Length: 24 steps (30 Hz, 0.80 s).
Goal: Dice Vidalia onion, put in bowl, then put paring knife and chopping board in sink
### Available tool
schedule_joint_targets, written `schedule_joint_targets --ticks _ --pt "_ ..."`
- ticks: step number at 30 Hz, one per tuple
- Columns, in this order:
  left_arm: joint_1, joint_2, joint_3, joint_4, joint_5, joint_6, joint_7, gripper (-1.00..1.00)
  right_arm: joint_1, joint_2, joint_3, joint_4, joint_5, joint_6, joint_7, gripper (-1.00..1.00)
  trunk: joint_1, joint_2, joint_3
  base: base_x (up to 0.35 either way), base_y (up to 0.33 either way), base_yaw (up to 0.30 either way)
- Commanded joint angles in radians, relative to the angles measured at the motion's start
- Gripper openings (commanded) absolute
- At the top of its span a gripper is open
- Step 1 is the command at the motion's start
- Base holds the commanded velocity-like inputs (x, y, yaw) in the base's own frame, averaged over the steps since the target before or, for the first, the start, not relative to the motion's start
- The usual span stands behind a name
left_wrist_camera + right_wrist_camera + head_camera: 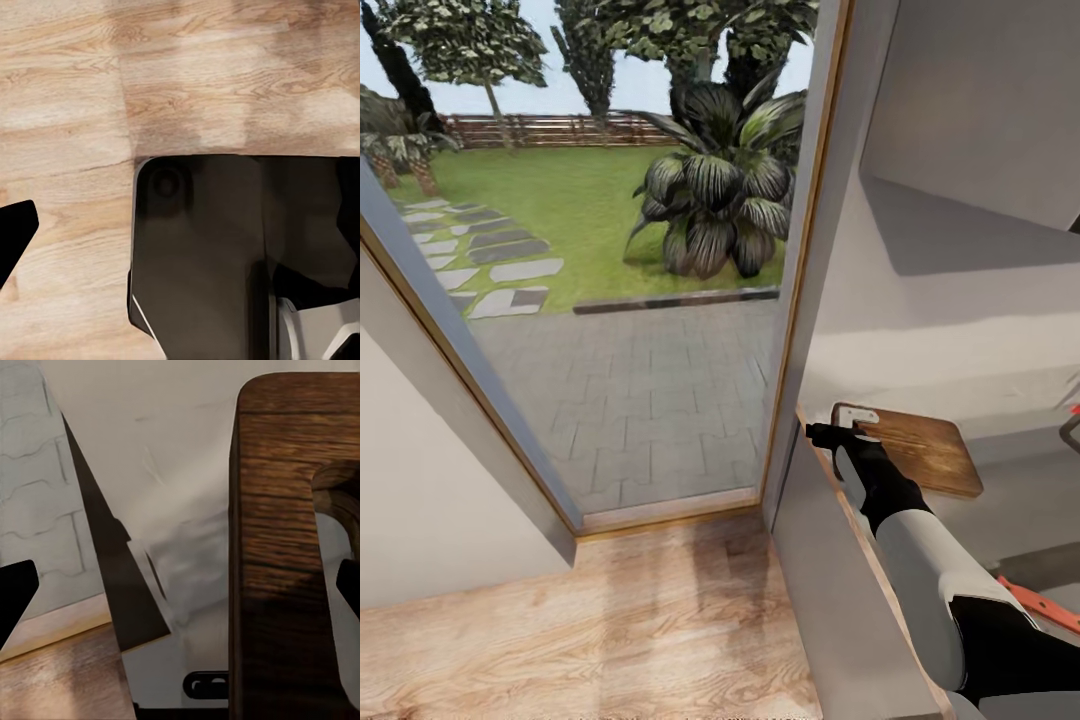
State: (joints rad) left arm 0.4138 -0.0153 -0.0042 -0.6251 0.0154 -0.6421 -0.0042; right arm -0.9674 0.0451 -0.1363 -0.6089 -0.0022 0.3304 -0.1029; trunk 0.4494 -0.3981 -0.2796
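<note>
Judging by the scene, the task is at its opening or its close: the right tool (830, 433) reaches the chopping board (920, 450) at four o'clock on the desk (1020, 500), grip unclear, the left tool's too, knife (1040, 605) lying nearer.

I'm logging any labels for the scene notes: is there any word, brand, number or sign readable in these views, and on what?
None: no readable text on the chopping board, the right gripper, the wooden floor or the window frame.
</note>
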Motion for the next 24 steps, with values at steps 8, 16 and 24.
schedule_joint_targets --ticks 8,16,24 --pt "0.000 0.000 0.000 0.000 0.001 -0.001 0.000 1.00 -0.001 0.001 -0.003 -0.002 0.000 0.006 -0.001 1.00 0.001 -0.002 -0.011 0.000 0.000 0.000" --pt "0.000 0.000 0.000 0.000 0.001 -0.002 0.000 1.00 -0.001 0.001 -0.003 -0.002 0.001 0.005 -0.001 1.00 0.001 -0.002 -0.015 0.000 0.000 0.000" --pt "0.000 0.000 0.000 0.000 0.001 -0.001 0.000 1.00 -0.001 0.001 -0.003 -0.002 0.001 0.004 -0.002 -1.00 0.001 -0.002 -0.015 0.000 0.000 0.000"
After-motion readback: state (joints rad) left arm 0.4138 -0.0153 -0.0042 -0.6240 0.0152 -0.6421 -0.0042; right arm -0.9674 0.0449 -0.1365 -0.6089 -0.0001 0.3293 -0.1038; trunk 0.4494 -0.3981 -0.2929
